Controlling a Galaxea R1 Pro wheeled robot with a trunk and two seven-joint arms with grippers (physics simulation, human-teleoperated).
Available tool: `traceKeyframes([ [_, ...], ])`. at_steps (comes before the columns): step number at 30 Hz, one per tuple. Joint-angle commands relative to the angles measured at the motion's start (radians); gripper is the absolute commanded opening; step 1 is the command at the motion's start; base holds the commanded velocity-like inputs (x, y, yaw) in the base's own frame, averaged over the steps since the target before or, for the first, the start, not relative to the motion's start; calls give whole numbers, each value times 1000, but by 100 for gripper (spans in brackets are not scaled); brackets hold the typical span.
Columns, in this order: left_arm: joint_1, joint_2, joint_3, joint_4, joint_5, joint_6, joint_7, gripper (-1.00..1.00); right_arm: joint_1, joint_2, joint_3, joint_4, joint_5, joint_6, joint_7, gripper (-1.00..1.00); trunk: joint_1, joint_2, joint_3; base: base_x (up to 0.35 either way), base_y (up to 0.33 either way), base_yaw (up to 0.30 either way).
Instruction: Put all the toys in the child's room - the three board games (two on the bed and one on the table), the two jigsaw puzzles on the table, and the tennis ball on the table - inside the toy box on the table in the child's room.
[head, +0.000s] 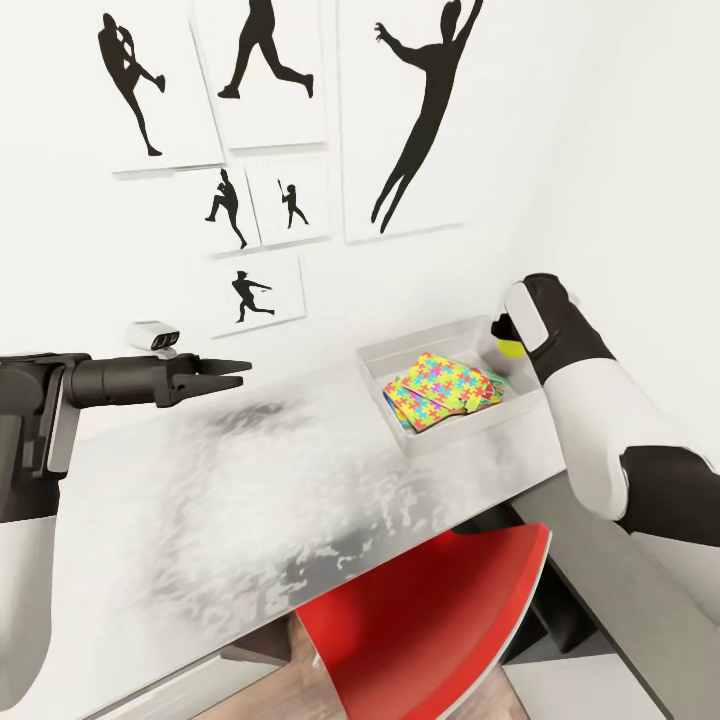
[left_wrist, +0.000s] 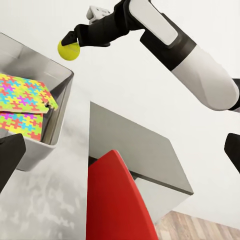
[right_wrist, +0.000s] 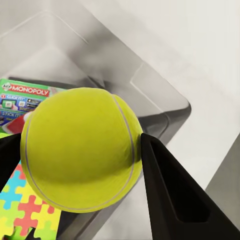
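One ball: tennis ball (right_wrist: 80, 150), light, springy, roll-prone, is being pinched across its middle by right gripper (head: 503, 335).
Position: upper right, above toy box (head: 380, 362).
Left gripper (head: 238, 375): empty, parted.

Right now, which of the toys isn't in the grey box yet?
The tennis ball. It is held between the right gripper's fingers above the toy box, while the jigsaw puzzles and the Monopoly game already lie inside.

Ball (right_wrist: 80, 150) hides part of the Monopoly box (right_wrist: 27, 97) and puzzle (right_wrist: 25, 212). Puzzles (head: 440, 392) cover the bin (head: 400, 352) contents. Frame edge crops the red chair (head: 440, 620).
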Motion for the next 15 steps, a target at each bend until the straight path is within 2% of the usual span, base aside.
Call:
traceKeyframes([
  [1,-1,0,0,0,-1,11,-4,100,-1,-1,1,0,-13,0,-11,-100,0,-2,-2,0,0,0],
  [7,-1,0,0,0,-1,11,-4,100,-1,-3,-2,6,-12,-2,-12,-100,0,-2,-2,0,0,0],
  [11,-1,0,0,0,-1,11,-4,100,-1,-15,0,13,-11,-5,-13,-100,0,-2,-2,0,0,0],
  [15,-1,0,0,0,-1,11,-4,100,-1,-20,2,34,-11,-46,-13,-100,0,-2,-2,0,0,0],
])
